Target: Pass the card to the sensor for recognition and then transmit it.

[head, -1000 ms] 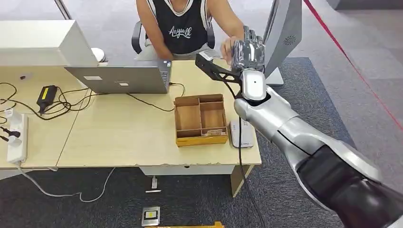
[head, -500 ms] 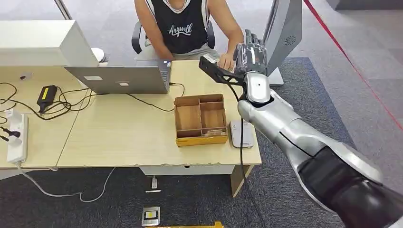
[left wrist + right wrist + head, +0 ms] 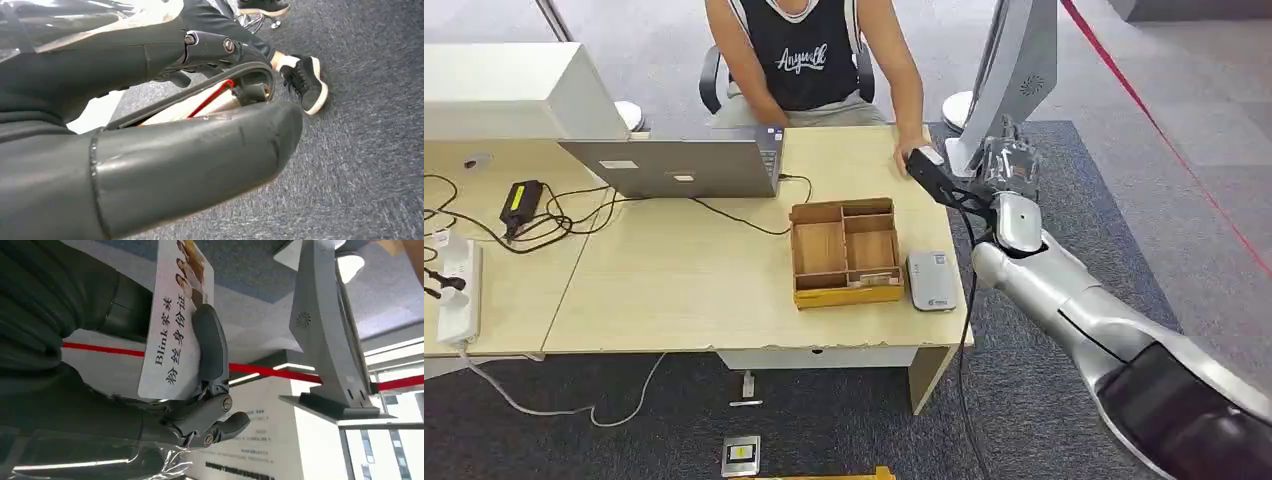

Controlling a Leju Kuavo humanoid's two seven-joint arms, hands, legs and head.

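The card [image 3: 175, 320], white with printed characters, sits pinched in the robot's right hand [image 3: 150, 365], a dark finger [image 3: 210, 347] pressed across its face. In the head view, the right hand [image 3: 1009, 165] hangs just off the far right corner of the wooden desk [image 3: 684, 280], close to a seated person's hand [image 3: 912, 152]. On that desk a grey sensor [image 3: 931, 280] lies just right of a compartmented wooden box [image 3: 844, 252], with a laptop [image 3: 674, 165] further left. In the left wrist view, the left hand [image 3: 150, 140] hangs over grey carpet [image 3: 370, 150]; whether its fingers are open cannot be told.
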